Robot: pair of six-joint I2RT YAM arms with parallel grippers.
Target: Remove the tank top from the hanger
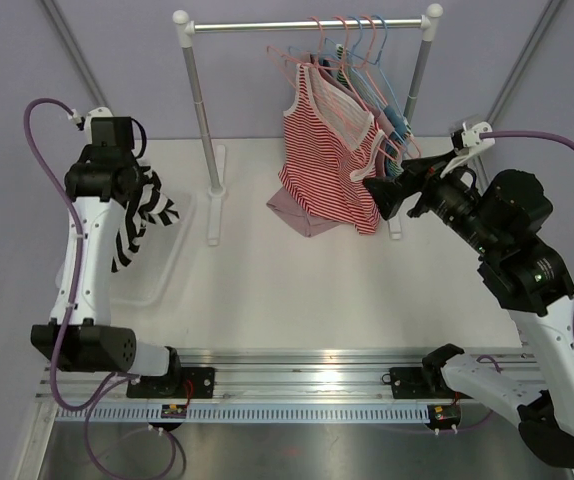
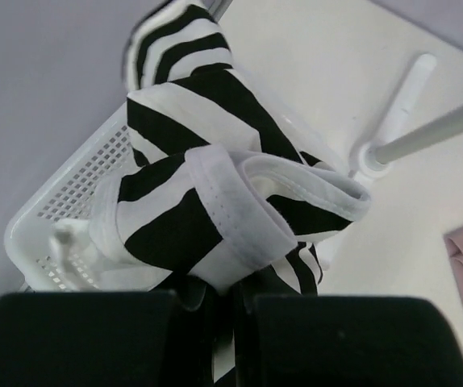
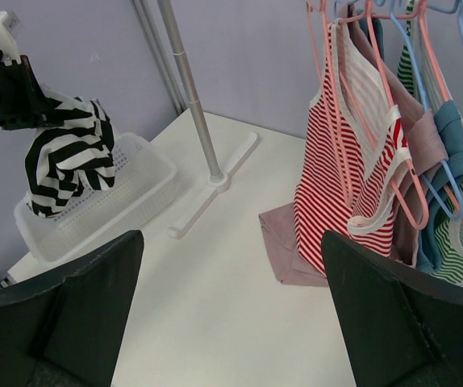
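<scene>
Left gripper (image 2: 225,318) clenched on black-and-white striped tank top (image 2: 215,193), hanging above white perforated plastic basket (image 2: 70,193), left side. I'd centre it, lower, then let go. Right gripper (image 3: 231,322) fully released, empty.

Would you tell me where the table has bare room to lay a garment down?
The table is bare in the middle, between the basket on the left, the foot of the rack and the pink garment. The rack's right end is crowded with tops on hangers.

top cam overhead; wrists share basket (image 3: 143,173)
</scene>
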